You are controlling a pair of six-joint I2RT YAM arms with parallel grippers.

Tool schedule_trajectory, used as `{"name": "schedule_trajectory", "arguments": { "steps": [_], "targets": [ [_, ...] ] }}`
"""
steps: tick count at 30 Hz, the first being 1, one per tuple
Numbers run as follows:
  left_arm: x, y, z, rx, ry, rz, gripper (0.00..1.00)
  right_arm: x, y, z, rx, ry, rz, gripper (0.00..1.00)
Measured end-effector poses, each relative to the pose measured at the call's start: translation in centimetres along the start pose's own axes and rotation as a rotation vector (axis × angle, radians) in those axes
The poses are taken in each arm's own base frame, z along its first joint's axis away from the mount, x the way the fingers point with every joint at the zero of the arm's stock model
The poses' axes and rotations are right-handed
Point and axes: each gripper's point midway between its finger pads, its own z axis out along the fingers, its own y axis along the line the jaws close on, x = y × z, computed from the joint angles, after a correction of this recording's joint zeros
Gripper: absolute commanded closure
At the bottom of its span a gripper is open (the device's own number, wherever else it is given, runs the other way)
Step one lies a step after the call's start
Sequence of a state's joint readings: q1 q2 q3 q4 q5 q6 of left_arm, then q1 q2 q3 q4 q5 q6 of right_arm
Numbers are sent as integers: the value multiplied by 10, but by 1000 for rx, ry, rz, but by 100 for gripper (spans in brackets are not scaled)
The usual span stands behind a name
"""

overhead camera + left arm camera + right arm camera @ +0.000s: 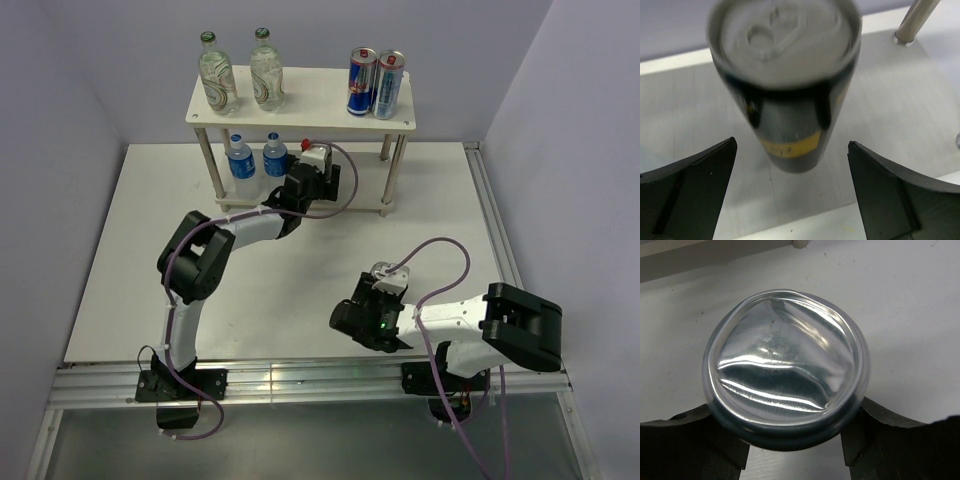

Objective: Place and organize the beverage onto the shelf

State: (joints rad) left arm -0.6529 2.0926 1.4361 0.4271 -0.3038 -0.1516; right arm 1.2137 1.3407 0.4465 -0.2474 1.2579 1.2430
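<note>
White counter [300,300] spreads under both my arms, with the cream shelf [310,95] standing at its far side.

On the shelf's top board, two green-capped bottles [217,80] [266,75] stand upright side by side at the left end. Two tall cans [361,82] [388,85] stand together at the right end, well apart from the bottles. On the lower board, two water bottles [241,157] [275,155] stand side by side at the left.

My left arm reaches to the lower board just right of those water bottles. My left claw [791,145] stands open there, and its fingers [695,185] sit either side of a dark can [785,75] with a yellow patch on its label. There is clear space on both sides of it, so neither finger touches it. The can stands on the lower board with its pull-tab top up, and a shelf leg [912,20] is behind it to the right. From above, my wrist hides this can.

My right arm is folded low over the near right of the counter, well apart from the shelf. My right claw [787,407] is clenched on a second can [785,360], with a finger pressed against each side. Its silver end faces my wrist camera, with bare counter behind it. I cannot tell whether it touches the counter.
</note>
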Motion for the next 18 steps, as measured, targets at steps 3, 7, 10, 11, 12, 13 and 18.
{"name": "schedule_trajectory", "arguments": {
  "steps": [3, 7, 10, 11, 12, 13, 18],
  "targets": [
    [12, 3, -6, -3, 23, 4, 1, 0, 3, 3, -1, 3, -1, 98],
    [14, 7, -19, -5, 39, -3, 1, 0, 6, 3, -3, 6, -12, 100],
    [0, 8, -33, -2, 26, -20, 1, 0, 8, 2, -12, 20, -20, 100],
    [-7, 9, -38, -1, 17, -25, 1, 0, 9, 1, -19, 30, -22, 100],
    [-16, 9, -45, 2, 4, -32, 1, 0, 10, -1, -29, 44, -22, 100],
    [-24, 8, -50, 6, -6, -38, 1, -1, 11, -2, -37, 54, -25, 100],
    [-58, -3, -83, 39, -59, -70, 1, -25, 30, -8, -76, 54, -29, 100]
  ]
}}
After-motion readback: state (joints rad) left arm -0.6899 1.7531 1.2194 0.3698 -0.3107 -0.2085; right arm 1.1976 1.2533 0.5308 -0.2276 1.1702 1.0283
